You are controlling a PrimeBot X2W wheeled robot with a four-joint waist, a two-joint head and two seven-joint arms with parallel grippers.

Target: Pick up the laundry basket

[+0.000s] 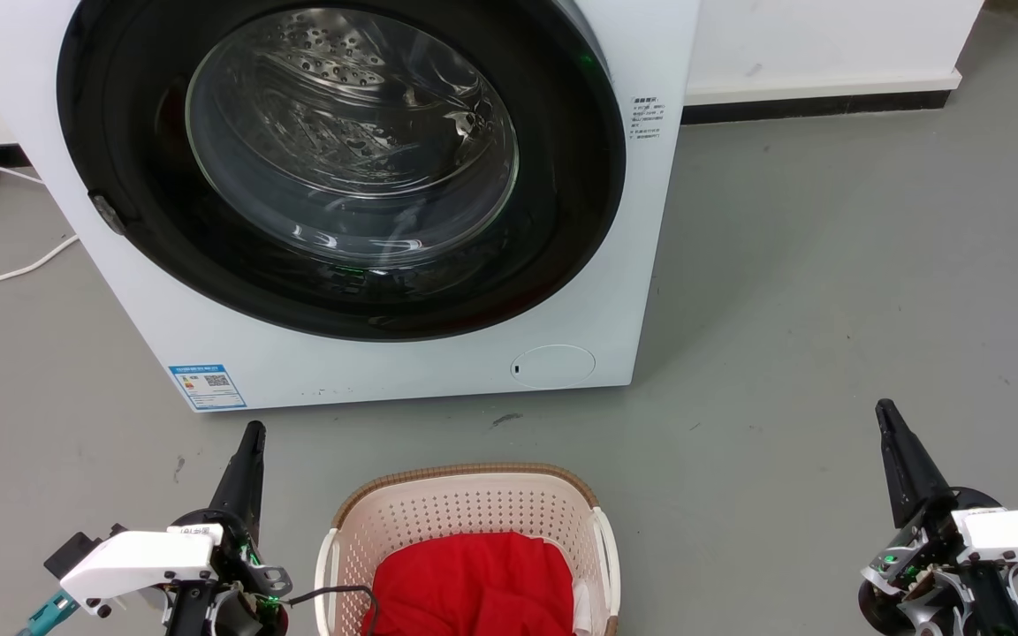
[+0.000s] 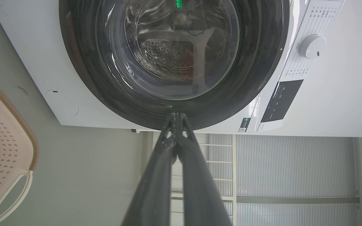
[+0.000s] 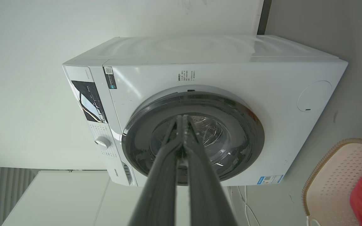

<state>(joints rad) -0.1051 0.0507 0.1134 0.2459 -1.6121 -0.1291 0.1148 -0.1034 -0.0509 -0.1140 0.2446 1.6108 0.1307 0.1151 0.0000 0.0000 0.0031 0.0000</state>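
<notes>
Head view: one basket (image 1: 474, 508) sits on the floor at bottom centre, holding one red cloth (image 1: 474, 583), below one washer (image 1: 385, 371). The left claw (image 1: 254, 430) and right claw (image 1: 885, 408) flank it without touching, so I judge the grasp and lift remain.

Left wrist view: the left claw (image 2: 176, 116) is pinched together and empty; the basket (image 2: 2, 131) is at the left edge.

Right wrist view: the right claw (image 3: 182, 118) is likewise closed and empty; the basket (image 3: 335, 175) is at lower right.

Blue QR-code label (image 1: 207, 386) low on washing machine (image 1: 385, 375) front, small sticker (image 1: 647, 117) print unreadable
</notes>
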